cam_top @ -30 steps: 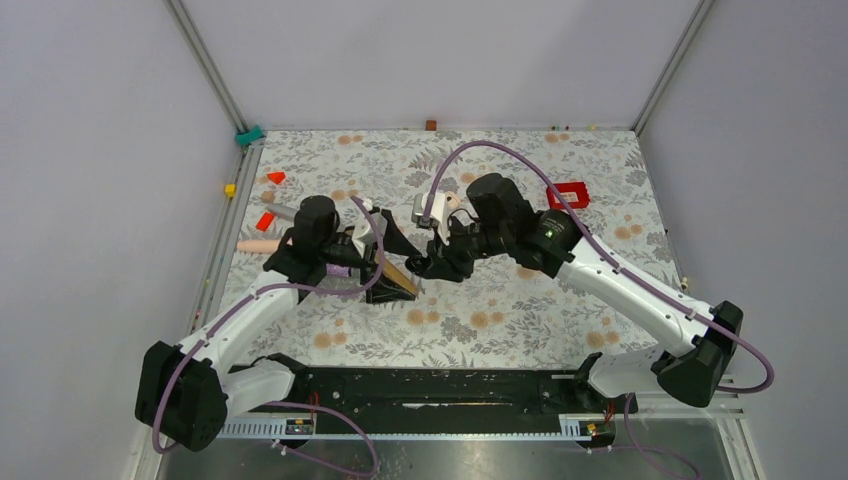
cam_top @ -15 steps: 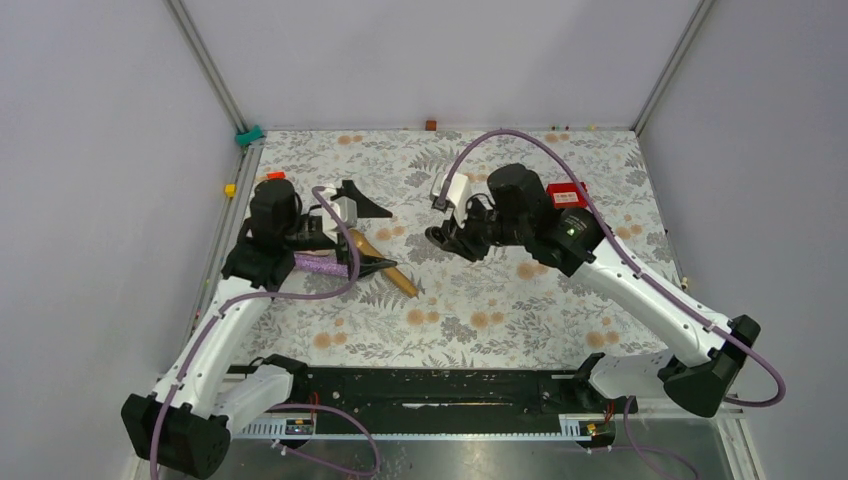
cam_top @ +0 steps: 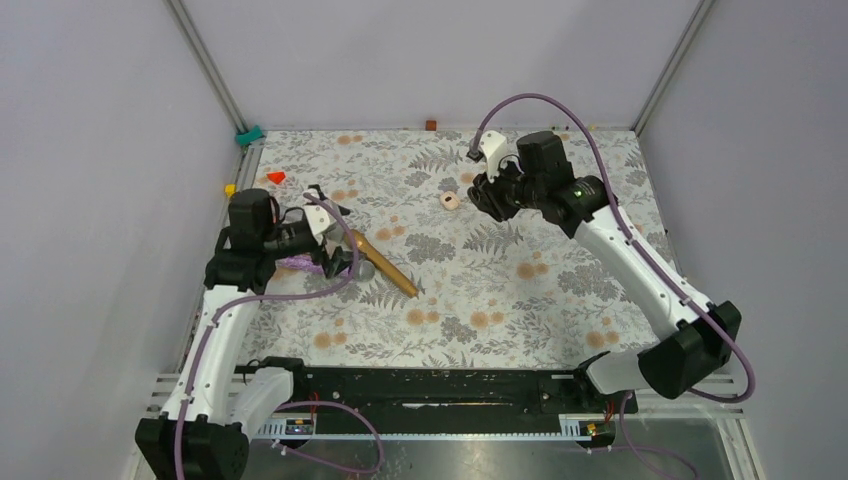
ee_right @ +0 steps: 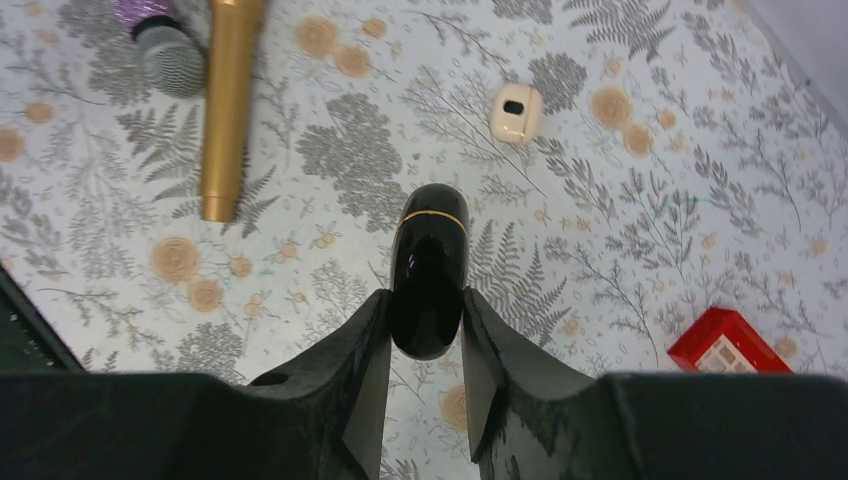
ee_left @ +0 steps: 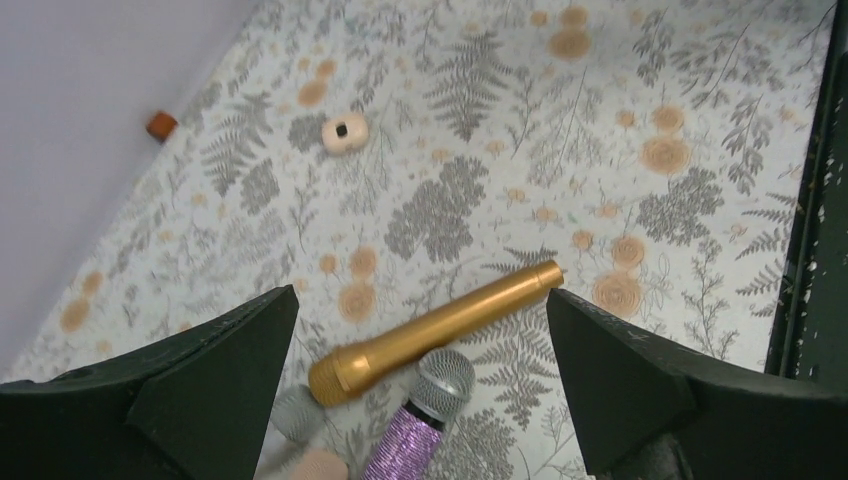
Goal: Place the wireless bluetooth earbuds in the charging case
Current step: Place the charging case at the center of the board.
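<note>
The left tool (ee_left: 415,298) hangs with jaws spread wide and empty over the gold metal microphone (ee_left: 440,330) at the overhead frame's left, its arm folded low. The right tool (ee_right: 425,300), its arm stretched toward upper centre-right, pinches the glossy black pebble-shaped charging case (ee_right: 428,250) above the floral bench (ee_right: 620,220). The case looks shut and the tiny black earbuds show nowhere, so I judge that setting it down comes next.

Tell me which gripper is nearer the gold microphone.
Left. The left gripper hangs open over the gold microphone; the right gripper is far from it, clamping the charging case.
</note>
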Available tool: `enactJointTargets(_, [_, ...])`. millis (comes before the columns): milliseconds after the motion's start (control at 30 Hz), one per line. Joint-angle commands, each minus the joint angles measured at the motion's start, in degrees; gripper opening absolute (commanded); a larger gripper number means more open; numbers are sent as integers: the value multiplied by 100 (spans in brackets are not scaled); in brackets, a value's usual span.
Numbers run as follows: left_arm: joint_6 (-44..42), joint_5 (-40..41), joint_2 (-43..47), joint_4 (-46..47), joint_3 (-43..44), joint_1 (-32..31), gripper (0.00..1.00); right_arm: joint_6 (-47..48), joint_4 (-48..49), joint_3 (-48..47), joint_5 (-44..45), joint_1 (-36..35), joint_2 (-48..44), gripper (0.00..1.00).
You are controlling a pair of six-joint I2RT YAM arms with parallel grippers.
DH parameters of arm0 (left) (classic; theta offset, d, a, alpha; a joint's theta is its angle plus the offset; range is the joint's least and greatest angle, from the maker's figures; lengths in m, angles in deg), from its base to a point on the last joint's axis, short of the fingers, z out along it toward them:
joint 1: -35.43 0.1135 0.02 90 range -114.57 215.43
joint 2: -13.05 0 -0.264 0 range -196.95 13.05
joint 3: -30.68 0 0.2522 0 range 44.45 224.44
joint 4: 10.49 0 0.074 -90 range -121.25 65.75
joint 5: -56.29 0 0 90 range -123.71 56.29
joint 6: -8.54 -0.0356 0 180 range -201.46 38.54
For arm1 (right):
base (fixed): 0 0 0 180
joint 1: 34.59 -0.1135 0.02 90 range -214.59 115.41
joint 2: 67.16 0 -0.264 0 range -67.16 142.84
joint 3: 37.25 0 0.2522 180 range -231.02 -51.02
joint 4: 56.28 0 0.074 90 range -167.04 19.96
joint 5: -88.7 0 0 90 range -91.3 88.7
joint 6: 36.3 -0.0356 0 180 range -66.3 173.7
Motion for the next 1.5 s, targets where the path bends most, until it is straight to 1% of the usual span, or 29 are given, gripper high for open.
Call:
enactJointTargets(0, [-380,592,296,-111,-595,64,98,-56,117,15,-78,381,327,11])
enactJointTargets(133, [-432,772,537,10,-1116,93,98,-188,125,172,-276,578,785,9])
enactJointTargets(233, [-77,865,746,382,-1457,93,99,-345,121,196,-523,586,1254,9])
enactJointTargets(367, [11,1127,1078,493,-1636,93,99,-736,56,-46,-817,587,2030,8])
enactJointTargets(567, [-25,900,1190,507,-1772,94,98,-1140,-271,-505,-1218,587,2796,9])
enactJointTargets(767, [-25,930,957,507,-1755,91,99,-1270,-399,-602,-1280,593,3188,17])
enactJointTargets(1000, [-54,901,937,514,-1779,96,98,-1414,-520,-791,-1248,587,3652,20])
enactJointTargets(1267, [-53,859,883,513,-1773,94,99,-1556,-526,-775,-1362,589,3877,26])
enactJointTargets(1367, [-52,843,883,513,-1780,95,99,-1590,-541,-783,-1305,587,3936,33])
enactJointTargets(1467, [-58,839,873,511,-1784,94,99,-1590,-567,-790,-1218,587,3968,37])
